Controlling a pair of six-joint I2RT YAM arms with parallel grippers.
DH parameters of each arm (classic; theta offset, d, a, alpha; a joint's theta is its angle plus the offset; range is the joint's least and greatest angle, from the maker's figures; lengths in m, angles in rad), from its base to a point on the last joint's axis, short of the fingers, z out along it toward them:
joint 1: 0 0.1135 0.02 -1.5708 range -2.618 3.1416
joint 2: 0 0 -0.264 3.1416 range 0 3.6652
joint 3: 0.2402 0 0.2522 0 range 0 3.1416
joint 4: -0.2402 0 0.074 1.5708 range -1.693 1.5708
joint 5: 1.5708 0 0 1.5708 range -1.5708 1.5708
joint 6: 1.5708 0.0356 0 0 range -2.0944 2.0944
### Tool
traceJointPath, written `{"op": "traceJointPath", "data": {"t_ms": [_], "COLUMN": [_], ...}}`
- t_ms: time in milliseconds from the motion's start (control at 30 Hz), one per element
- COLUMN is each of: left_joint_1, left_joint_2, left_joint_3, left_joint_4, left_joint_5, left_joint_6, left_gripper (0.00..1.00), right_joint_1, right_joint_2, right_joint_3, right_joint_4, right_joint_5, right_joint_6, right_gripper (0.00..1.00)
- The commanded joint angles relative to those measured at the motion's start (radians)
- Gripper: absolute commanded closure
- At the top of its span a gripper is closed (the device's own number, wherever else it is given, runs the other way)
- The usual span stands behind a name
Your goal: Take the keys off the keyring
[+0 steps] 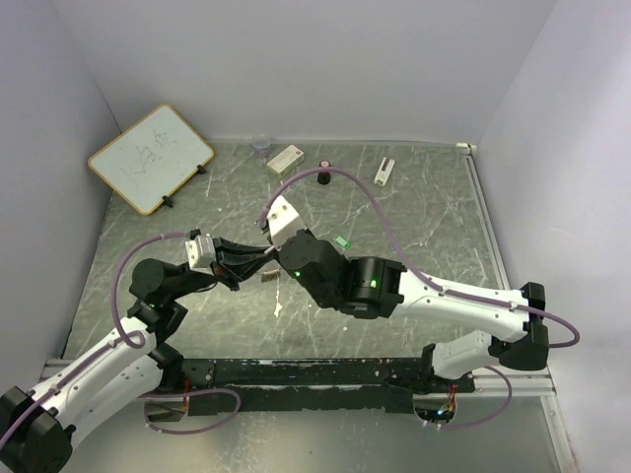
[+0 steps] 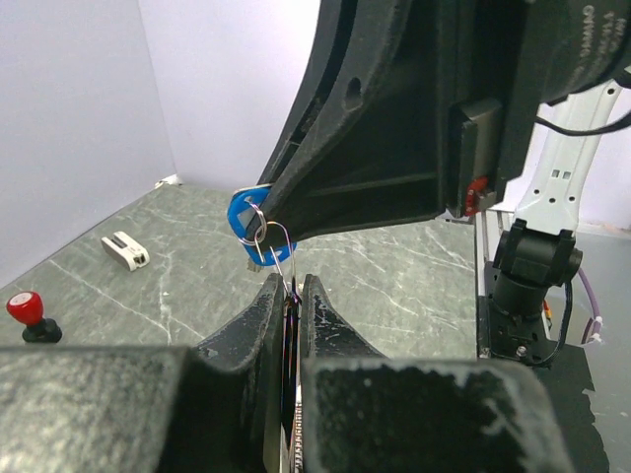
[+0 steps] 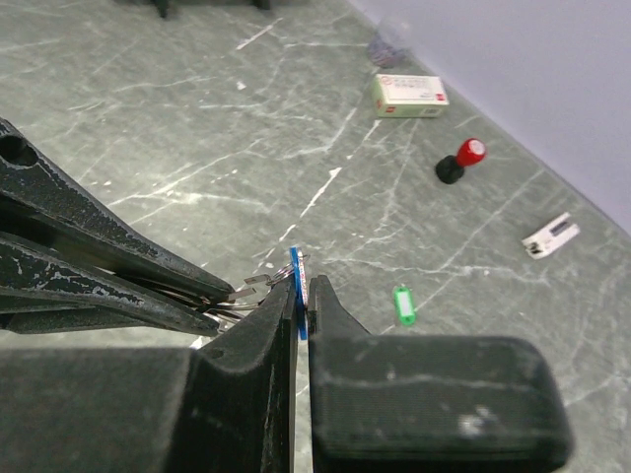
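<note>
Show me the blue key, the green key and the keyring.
blue key (image 2: 243, 211): left wrist view, on its blue plastic head.
green key (image 3: 401, 304): right wrist view, on the middle of its green head.
keyring (image 2: 292, 258): left wrist view, on the right side of the thin wire loop.

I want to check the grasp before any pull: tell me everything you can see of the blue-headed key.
The blue-headed key has a flat, rounded head, plastic by its look; its metal blade is mostly hidden. It is held off the table, its head pinched by the fingers of the right gripper, edge-on in the right wrist view. The thin wire keyring passes through it and runs into the shut fingers of the left gripper.
</note>
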Motion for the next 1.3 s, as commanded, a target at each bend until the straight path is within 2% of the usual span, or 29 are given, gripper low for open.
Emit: {"op": "traceJointPath", "data": {"t_ms": [0, 367, 467, 567, 700, 833, 1033, 1267], "left_joint_1": [-0.017, -0.016, -0.017, -0.017, -0.016, -0.017, -0.016, -0.017], "left_joint_2": [-0.018, 0.047, 0.066, 0.076, 0.082, 0.097, 0.098, 0.065], "left_joint_3": [0.009, -0.002, -0.004, 0.000, 0.002, 0.002, -0.020, -0.039], "left_joint_4": [0.064, 0.111, 0.114, 0.099, 0.099, 0.101, 0.138, 0.103], "left_joint_5": [0.138, 0.127, 0.104, 0.082, 0.064, 0.055, 0.014, -0.098], "left_joint_6": [-0.005, -0.019, -0.015, -0.005, -0.003, -0.004, -0.023, -0.009], "left_gripper": [0.93, 0.92, 0.85, 0.74, 0.67, 0.55, 0.55, 0.52], "right_joint_1": [-0.084, -0.091, -0.082, -0.061, -0.047, -0.038, -0.031, -0.010], "right_joint_2": [-0.042, -0.055, -0.031, -0.012, -0.002, -0.007, -0.007, 0.011], "right_joint_3": [-0.014, -0.007, 0.011, 0.018, 0.015, 0.011, 0.006, 0.014], "right_joint_4": [0.015, 0.040, 0.028, 0.028, 0.036, 0.045, 0.050, 0.041], "right_joint_5": [-0.143, -0.210, -0.209, -0.173, -0.155, -0.152, -0.143, -0.113], "right_joint_6": [0.022, 0.021, 0.012, -0.001, -0.004, -0.004, 0.000, -0.005], "right_gripper": [1.00, 1.00, 1.00, 1.00, 1.00, 1.00, 1.00, 1.00]}}
